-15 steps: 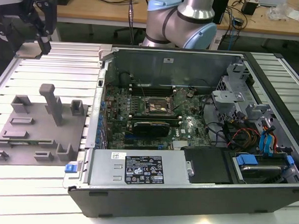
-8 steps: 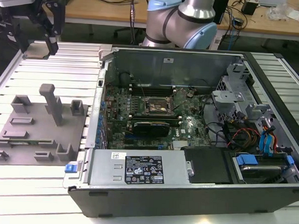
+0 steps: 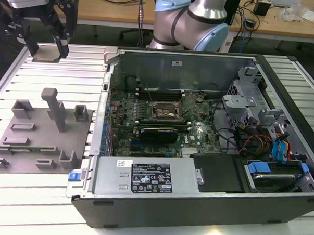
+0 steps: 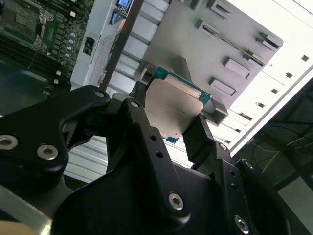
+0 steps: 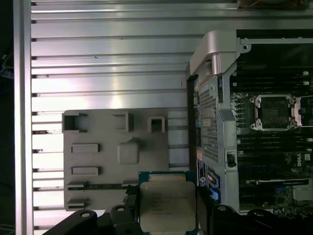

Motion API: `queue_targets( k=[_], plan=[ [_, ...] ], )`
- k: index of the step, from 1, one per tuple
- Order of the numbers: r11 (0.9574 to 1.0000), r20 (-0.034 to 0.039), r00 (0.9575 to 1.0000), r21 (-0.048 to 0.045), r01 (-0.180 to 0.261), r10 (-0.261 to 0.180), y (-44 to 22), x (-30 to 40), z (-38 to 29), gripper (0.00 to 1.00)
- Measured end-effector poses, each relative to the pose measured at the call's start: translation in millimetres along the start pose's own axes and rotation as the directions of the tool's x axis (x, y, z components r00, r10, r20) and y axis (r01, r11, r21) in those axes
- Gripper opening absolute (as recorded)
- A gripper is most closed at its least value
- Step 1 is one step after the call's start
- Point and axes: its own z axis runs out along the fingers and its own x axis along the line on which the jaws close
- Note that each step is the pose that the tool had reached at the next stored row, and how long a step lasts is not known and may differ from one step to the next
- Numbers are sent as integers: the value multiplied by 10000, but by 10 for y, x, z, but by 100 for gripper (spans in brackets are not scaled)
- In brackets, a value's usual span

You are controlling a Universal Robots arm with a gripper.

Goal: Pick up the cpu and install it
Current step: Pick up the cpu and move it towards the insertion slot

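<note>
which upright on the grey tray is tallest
The T-topped post near the grey tray's middle; everything else moulded on it sits low and squat.

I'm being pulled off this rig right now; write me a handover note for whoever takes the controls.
Gripper: shut on the cpu, fingers on two opposite edges, metal top facing the wrist cameras.
Position: raised over the slatted table by the grey tray, at the exterior view's left, outside the computer case.
Done: cpu picked up, clear of the tray.
Left: installation; the socket on the motherboard has no chip in it.
</note>
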Motion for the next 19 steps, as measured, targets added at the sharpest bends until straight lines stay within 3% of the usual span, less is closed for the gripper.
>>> queue_targets(
  k=[16,19],
  plan=[
    [10000,-1,10000,1,-1,1,12,-377,9,55],
    [10000,0,10000,0,1,-1,15,-501,13,55]
  ],
)
